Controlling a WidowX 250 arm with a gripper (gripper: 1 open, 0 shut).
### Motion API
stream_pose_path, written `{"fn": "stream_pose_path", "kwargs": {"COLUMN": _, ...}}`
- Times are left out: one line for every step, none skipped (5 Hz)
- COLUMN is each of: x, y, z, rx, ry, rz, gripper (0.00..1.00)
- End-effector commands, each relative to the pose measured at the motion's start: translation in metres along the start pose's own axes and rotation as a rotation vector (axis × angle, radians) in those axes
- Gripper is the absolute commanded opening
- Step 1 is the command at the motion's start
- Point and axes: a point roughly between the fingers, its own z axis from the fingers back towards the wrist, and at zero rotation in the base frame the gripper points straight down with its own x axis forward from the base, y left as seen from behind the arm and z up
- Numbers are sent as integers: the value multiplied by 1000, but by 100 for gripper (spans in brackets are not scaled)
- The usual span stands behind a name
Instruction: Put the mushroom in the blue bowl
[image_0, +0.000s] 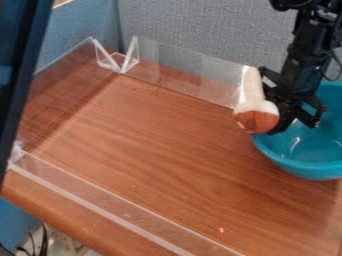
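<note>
While the black end effector (277, 93) reaches in from the upper right, its jaws are drawn nearly together on the mushroom (254, 104), which it holds by the side, above the level of the counter (147, 150). The mushroom is upright but slightly tilted, with its thick cream-white stem pointing up and its rounded reddish-brown cap at the bottom. In the camera's view, the cap overlaps the left edge of the blue bowl (301, 158); whether the two touch is not possible to tell.

The bowl is glossy and deep, sits at the right side of the wooden counter, and is cut off by the right edge of the view. Part of the end effector and its dark linkage covers the bowl's upper left portion. A transparent barrier (181, 68) runs along the back of the counter, with a white angular bracket (116, 56) near the back left corner. Another clear strip (114, 208) runs along the front left side. Behind the counter stands a grey textured panel (201, 35), with a blue surface (80, 35) to its left. A dark, blurred upright shape (19, 60) fills the upper left edge, and dark cables (40, 241) show at the lower left.
</note>
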Motion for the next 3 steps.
{"fn": "stream_pose_path", "kwargs": {"x": 5, "y": 9, "z": 32, "rx": 18, "ry": -85, "rz": -12, "gripper": 0}}
{"fn": "stream_pose_path", "kwargs": {"x": 7, "y": 13, "z": 32, "rx": 14, "ry": -83, "rz": -21, "gripper": 0}}
{"fn": "stream_pose_path", "kwargs": {"x": 2, "y": 15, "z": 27, "rx": 8, "ry": -75, "rz": -9, "gripper": 0}}
